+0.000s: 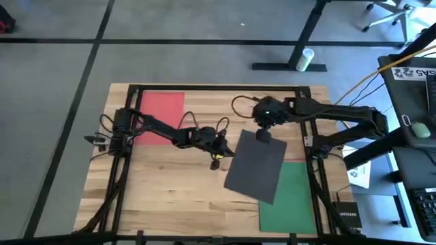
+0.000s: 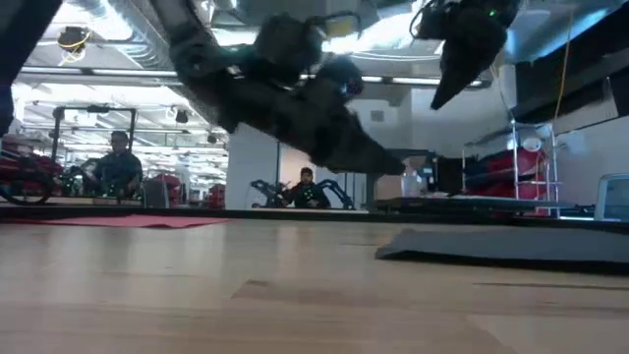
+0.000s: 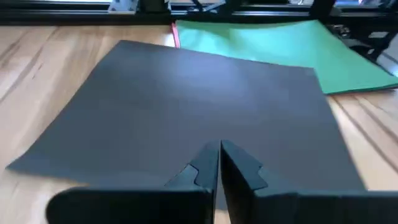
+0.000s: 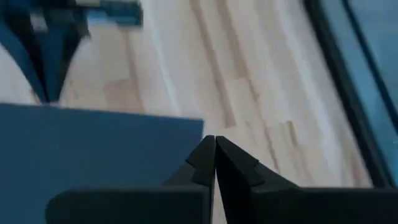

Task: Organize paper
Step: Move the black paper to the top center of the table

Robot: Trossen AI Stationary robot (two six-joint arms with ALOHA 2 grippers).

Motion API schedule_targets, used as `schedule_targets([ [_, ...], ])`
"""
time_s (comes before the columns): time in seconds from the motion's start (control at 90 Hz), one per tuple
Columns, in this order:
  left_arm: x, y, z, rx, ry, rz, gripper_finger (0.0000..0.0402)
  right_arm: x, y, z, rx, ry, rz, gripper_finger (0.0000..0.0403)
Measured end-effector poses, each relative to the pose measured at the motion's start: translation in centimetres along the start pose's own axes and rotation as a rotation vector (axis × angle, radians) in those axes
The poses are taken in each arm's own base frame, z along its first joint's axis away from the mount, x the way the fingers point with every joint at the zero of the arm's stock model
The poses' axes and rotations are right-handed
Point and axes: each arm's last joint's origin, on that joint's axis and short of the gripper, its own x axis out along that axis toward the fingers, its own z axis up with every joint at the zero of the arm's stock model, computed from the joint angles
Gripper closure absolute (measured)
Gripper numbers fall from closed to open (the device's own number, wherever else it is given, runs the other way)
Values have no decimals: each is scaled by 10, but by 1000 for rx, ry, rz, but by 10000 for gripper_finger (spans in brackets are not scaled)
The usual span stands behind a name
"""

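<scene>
Over the black sheet (image 1: 255,165), partly overlapping the green sheet (image 1: 289,197): I'm hovering R gripper (image 1: 263,135) at its far edge, fingers closed, empty. L gripper (image 1: 219,151) beside it, closed too. Next, I think: align black w/ green.

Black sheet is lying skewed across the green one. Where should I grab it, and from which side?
Take the black sheet by its left edge, coming in low from the left, where the left end effector already sits, fingers shut. That edge lies on bare wood, clear of the green sheet, so only one sheet should get pinched. The sheet lies flat, so sliding may be easier than lifting.
</scene>
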Motion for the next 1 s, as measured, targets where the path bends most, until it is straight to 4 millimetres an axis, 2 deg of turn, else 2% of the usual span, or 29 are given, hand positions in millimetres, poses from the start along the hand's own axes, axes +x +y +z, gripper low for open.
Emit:
schedule_targets([
  [0.156, 26, 6, 3, 66, 82, 8, 402, -7, -1, -1, 3, -24, 0, 403],
  [0.3, 40, 12, 6, 132, 168, 70, 402, -7, -1, -2, 2, -16, -8, 403],
  [0.511, 43, 16, 7, 202, 239, 107, 402, -7, -1, -3, 1, -9, -10, 403],
  [1.0, 44, 34, -12, 161, 335, 154, 402, -7, -1, -3, 0, 0, -11, 403],
])
